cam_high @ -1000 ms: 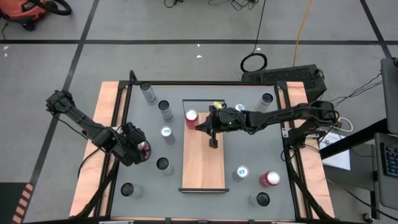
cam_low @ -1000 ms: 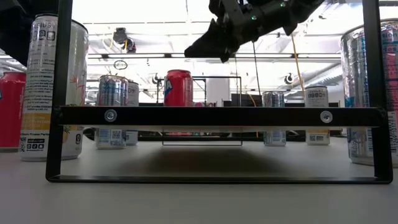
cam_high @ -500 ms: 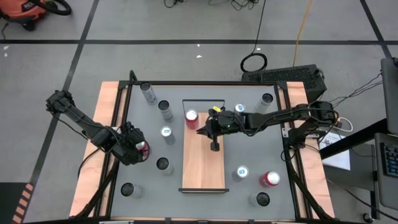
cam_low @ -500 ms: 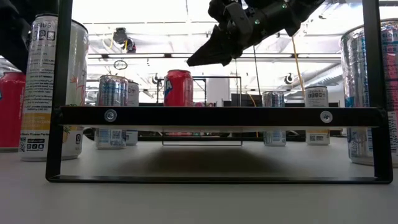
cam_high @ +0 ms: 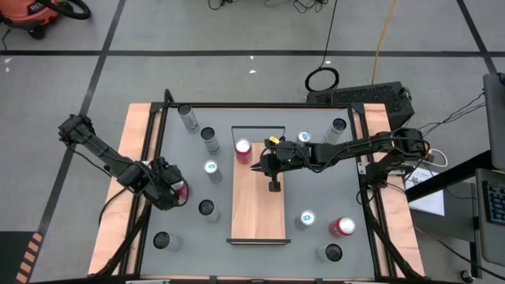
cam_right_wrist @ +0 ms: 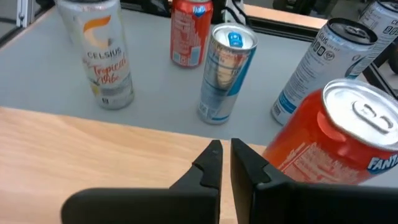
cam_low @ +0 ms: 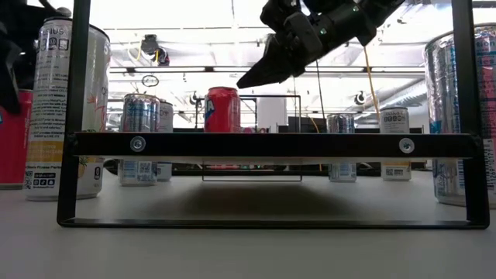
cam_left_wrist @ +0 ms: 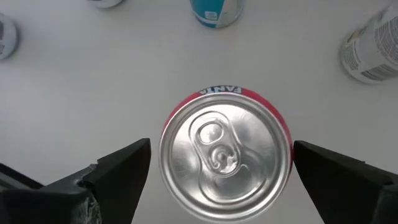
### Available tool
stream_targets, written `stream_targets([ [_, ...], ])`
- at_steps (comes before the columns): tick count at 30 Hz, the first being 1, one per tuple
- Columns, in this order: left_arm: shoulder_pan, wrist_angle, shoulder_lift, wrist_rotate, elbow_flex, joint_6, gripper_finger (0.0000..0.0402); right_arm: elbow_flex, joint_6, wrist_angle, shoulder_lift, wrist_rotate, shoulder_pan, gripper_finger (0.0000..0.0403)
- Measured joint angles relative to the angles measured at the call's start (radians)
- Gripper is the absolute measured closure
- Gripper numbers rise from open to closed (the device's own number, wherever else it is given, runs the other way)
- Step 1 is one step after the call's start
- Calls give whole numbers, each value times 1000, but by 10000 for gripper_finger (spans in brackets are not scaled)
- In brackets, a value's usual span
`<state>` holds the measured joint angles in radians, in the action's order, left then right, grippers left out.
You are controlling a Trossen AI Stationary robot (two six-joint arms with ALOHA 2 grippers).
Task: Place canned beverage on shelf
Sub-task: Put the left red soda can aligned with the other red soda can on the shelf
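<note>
A red can [cam_left_wrist: 225, 152] stands upright on the grey table near its left edge. My left gripper [cam_high: 175, 191] hangs over this can [cam_high: 182, 188], pointing steeply down and open, one finger on either side of the can's top without touching it. The shelf [cam_high: 258, 201] lies along the table's middle, its wire rail [cam_high: 256, 128] at the far end. Another red can [cam_high: 242, 147] stands on the shelf's far left corner. My right gripper [cam_high: 256, 163] hovers shut above the board, just right of that can [cam_right_wrist: 336, 134].
Several silver, blue-topped and red cans stand around the shelf: a tall white one [cam_low: 66, 108] and a silver one [cam_high: 211, 167] on the left, a blue-topped one [cam_high: 306, 218] and a red one [cam_high: 341, 227] at the near right. The board's near half [cam_high: 258, 217] is bare.
My left gripper has tipped further downward over the red can on the table, staying open. My right gripper has kept its place above the shelf, shut, and has dipped its fingertips a little lower. No can has moved.
</note>
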<state>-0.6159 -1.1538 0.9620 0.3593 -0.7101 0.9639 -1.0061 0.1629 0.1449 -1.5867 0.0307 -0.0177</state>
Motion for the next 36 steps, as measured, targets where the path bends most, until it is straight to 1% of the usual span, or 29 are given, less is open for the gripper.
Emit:
stream_targets([
  [9, 0, 20, 0, -16, 0, 5, 54, 0, 33, -2, 0, 0, 0, 403],
  [20, 0, 20, 0, -39, 0, 77, 56, 0, 101, 8, 0, 0, -2, 403],
  [24, 0, 23, 0, -41, 2, 79, 56, 0, 110, -2, 0, 0, -2, 402],
  [28, 0, 27, 0, -52, 3, 79, 56, 0, 98, -9, 0, 2, -2, 386],
  [32, 0, 28, 0, -76, 3, 80, 56, 0, 89, -12, 0, 50, -2, 361],
  [36, 0, 27, 0, -97, 3, 82, 56, 0, 88, -18, 0, 52, -2, 337],
])
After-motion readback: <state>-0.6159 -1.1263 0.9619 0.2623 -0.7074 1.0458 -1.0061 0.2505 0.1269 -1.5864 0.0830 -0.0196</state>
